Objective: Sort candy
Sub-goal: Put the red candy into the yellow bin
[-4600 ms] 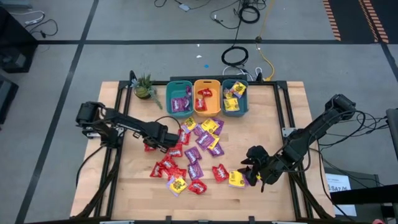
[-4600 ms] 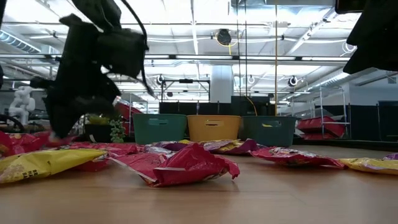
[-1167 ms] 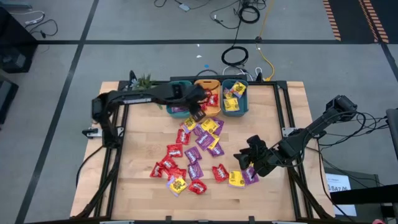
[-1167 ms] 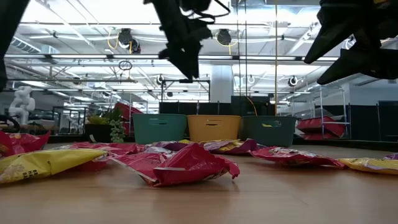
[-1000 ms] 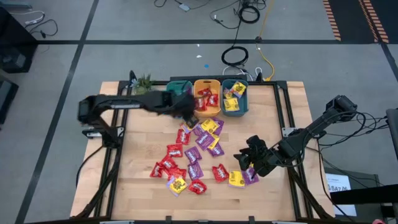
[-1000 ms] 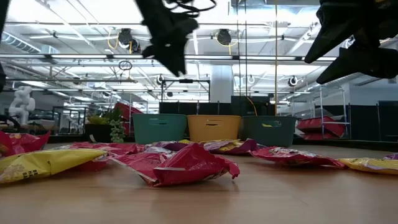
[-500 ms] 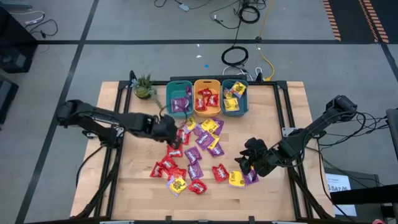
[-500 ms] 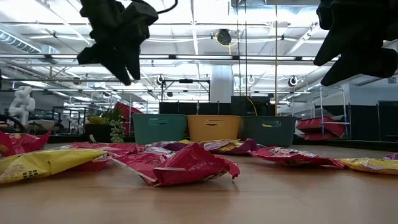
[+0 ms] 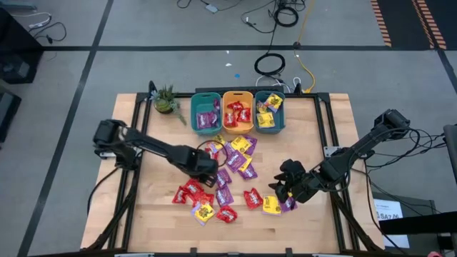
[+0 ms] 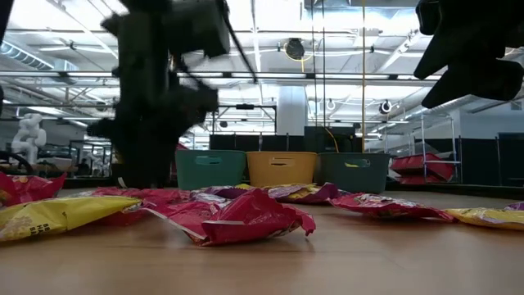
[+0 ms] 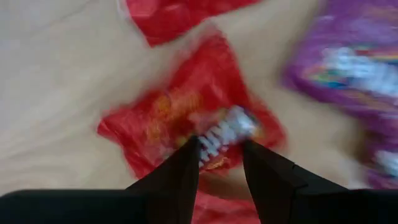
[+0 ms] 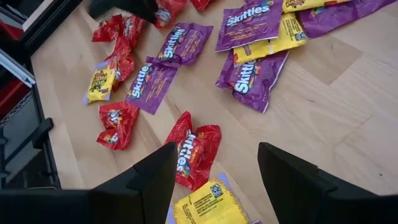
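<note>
- Two grippers work over the table (image 9: 143, 214): the left gripper (image 9: 207, 165), fingers parted, straddles a red packet (image 11: 193, 121) mid-table.
- Right gripper (image 9: 283, 187), spread wide, hovers over candy (image 9: 225, 168) near the right edge.

Candy (image 9: 227, 171) lies scattered mid-table, before three bins (image 9: 238, 111) at the table's (image 9: 314, 139) far edge.

Bright overhead lighting throughout; the left wrist view is heavily motion-blurred, the others mostly sharp.
</note>
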{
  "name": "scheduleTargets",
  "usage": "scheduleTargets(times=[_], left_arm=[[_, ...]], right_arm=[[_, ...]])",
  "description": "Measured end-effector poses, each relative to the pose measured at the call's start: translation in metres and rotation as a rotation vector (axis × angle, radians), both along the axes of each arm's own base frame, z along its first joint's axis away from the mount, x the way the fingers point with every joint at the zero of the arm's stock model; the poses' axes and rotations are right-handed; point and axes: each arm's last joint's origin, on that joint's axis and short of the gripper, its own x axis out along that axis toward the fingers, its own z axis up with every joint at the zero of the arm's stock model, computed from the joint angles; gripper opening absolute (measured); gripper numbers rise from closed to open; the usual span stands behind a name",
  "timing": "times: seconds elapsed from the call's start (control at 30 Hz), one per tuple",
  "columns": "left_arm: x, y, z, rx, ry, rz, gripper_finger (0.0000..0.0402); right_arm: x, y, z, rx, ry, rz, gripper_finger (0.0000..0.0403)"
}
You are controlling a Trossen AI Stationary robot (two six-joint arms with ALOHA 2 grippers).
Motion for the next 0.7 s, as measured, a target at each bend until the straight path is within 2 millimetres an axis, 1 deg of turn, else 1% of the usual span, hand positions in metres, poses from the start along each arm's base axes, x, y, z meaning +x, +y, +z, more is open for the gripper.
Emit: scheduleTargets(times=[0.1, 0.17, 0.23, 0.3, 0.4, 0.43, 0.53, 0.63, 0.7], left_arm=[[0.002, 0.0, -0.022, -0.002, 0.081, 0.0, 0.0136], [0.004, -0.002, -0.029, -0.005, 0.108, -0.005, 0.0136], [0.005, -0.003, -0.032, -0.009, 0.117, -0.008, 0.013], [0.004, -0.003, -0.03, -0.008, 0.115, -0.012, 0.0108], [0.002, -0.002, -0.019, 0.018, 0.1, -0.008, 0.0039], [0.001, -0.002, -0.012, 0.031, 0.084, -0.005, 0.0024], [-0.007, 0.001, 0.003, 0.049, 0.067, 0.002, 0.002], [-0.01, 0.003, 0.025, 0.045, -0.005, 0.006, 0.0019], [-0.016, 0.003, 0.035, 0.042, -0.017, 0.006, 0.0018]], right_arm=[[0.0, 0.0, 0.0, 0.001, -0.002, 0.0, 0.0215], [0.0, 0.0, 0.0, 0.002, -0.003, 0.0, 0.0215], [0.0, 0.0, 0.0, 0.004, -0.005, 0.0, 0.0215], [0.0, 0.001, 0.0, 0.004, -0.007, 0.001, 0.0215], [0.0, 0.001, 0.001, 0.002, -0.006, 0.004, 0.0215], [0.0, 0.001, 0.001, 0.0, -0.007, 0.007, 0.0215], [0.001, 0.001, 0.001, -0.008, -0.009, 0.016, 0.0215], [0.001, 0.001, 0.001, -0.012, -0.01, 0.019, 0.0215], [0.001, 0.001, 0.001, -0.015, -0.011, 0.018, 0.0215]])
